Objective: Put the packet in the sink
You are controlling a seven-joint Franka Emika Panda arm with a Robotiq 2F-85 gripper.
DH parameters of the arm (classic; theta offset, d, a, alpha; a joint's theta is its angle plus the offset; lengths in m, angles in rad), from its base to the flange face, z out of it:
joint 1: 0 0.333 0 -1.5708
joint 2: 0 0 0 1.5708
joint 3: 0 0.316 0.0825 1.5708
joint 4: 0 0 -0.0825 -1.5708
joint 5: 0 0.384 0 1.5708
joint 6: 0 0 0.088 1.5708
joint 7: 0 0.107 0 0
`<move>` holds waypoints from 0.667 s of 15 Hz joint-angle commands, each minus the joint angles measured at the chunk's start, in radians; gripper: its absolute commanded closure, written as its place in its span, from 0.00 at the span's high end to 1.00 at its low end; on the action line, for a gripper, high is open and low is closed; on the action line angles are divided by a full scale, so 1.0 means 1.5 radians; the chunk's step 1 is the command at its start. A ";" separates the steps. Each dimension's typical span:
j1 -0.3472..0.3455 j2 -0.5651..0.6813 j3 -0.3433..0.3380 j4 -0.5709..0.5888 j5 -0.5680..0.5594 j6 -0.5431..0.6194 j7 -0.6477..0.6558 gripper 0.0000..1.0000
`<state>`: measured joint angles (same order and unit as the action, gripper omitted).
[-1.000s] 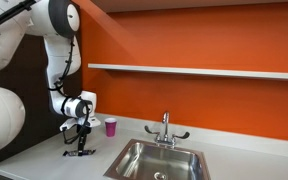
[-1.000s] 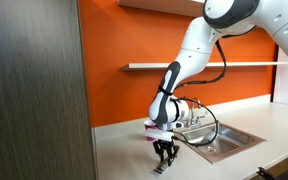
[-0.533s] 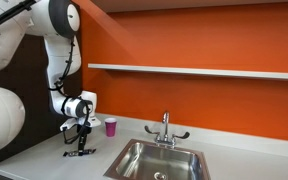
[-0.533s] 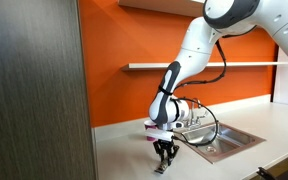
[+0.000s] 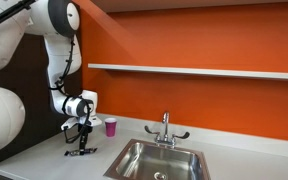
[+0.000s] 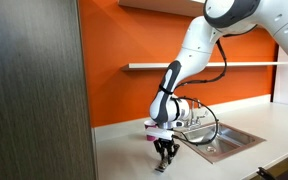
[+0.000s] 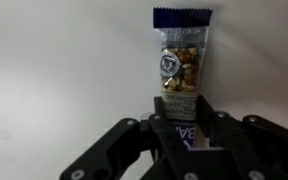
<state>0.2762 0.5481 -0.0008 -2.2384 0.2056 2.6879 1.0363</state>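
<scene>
The packet (image 7: 182, 65) is a dark-ended oblong pouch with a clear window showing golden pieces. In the wrist view it lies flat on the pale counter, with its middle between my jaws. My gripper (image 7: 187, 125) is shut on that part. In both exterior views the gripper (image 5: 81, 146) (image 6: 165, 152) points straight down at the counter, with the packet (image 5: 81, 152) a dark strip under it. The steel sink (image 5: 127, 160) (image 6: 231, 141) lies apart from the gripper, further along the counter.
A small pink cup (image 5: 110, 126) stands against the orange wall between the gripper and the sink. A chrome tap (image 5: 166, 128) with two levers rises behind the basin. A shelf (image 5: 194, 70) runs along the wall above. A dark wood panel (image 6: 34, 90) stands at the counter's end.
</scene>
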 commanded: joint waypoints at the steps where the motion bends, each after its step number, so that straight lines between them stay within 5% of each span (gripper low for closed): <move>1: 0.018 -0.039 -0.018 -0.020 -0.017 -0.007 0.029 0.10; 10: 0.019 -0.095 -0.020 -0.036 -0.071 -0.038 -0.001 0.10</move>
<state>0.3151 0.4688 -0.0386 -2.2631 0.1394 2.6788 1.0620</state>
